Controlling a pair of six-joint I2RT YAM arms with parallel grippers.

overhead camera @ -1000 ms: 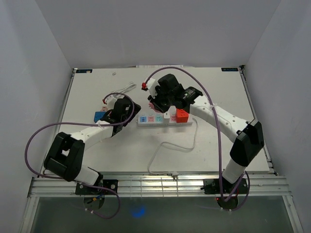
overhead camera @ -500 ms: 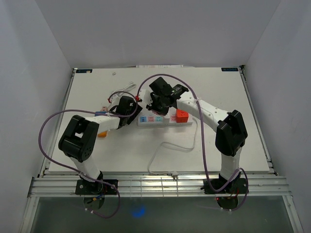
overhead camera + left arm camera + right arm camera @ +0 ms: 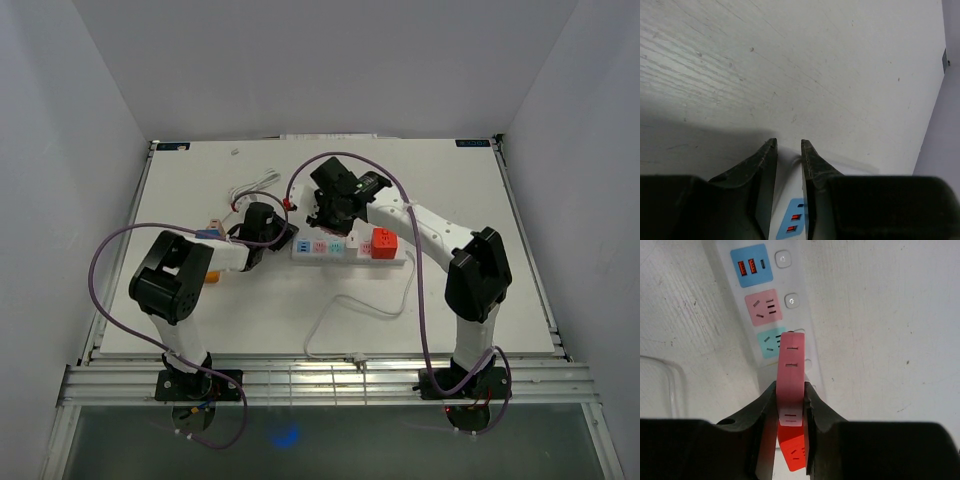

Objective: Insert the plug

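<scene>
My right hand: clamped on pink plug over strip.
My left hand: nearly closed; grip unclear.

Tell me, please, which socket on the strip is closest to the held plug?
The teal socket: the plug ends at its edge in the right wrist view, while the pink socket and blue USB panel lie farther along.

The white table carries a power strip, its looping cord, and possibly small plugs at left.
</scene>
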